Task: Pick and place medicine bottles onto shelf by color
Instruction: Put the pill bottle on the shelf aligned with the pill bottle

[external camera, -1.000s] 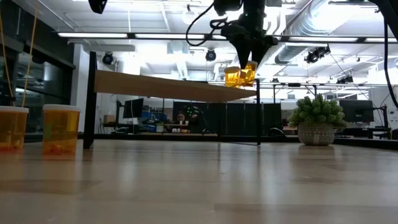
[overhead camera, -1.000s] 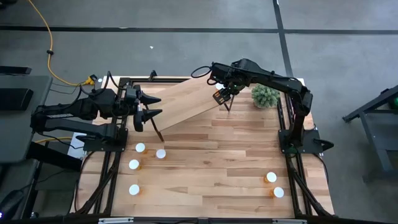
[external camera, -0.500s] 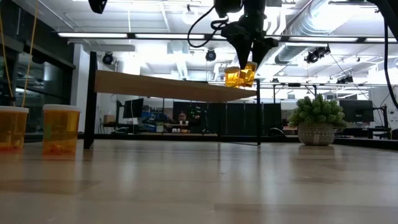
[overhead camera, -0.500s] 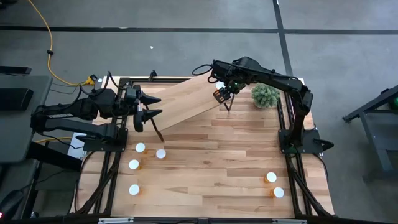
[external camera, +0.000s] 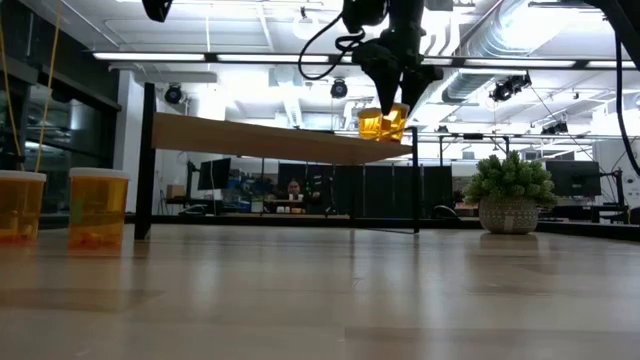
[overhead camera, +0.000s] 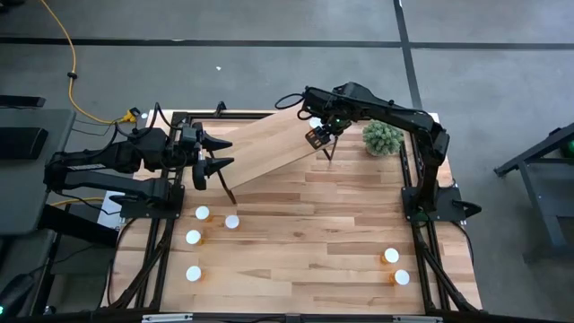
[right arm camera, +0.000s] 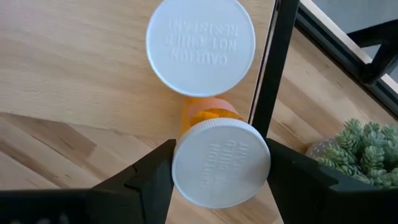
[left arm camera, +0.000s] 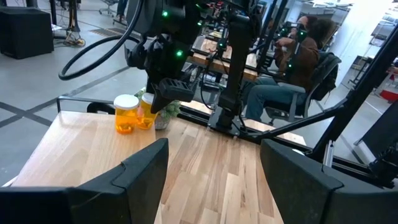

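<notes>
While left gripper (overhead camera: 218, 154) idles open at shelf's (overhead camera: 269, 148) left end — right gripper (right arm camera: 214, 163) clamps capped bottle (right arm camera: 220, 163) over right end, beside standing bottle (right arm camera: 200, 45).

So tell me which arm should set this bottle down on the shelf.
The right arm. The right gripper is shut on a medicine bottle over the shelf, beside one bottle standing there. The left gripper waits open and empty at the shelf's other end.
</notes>
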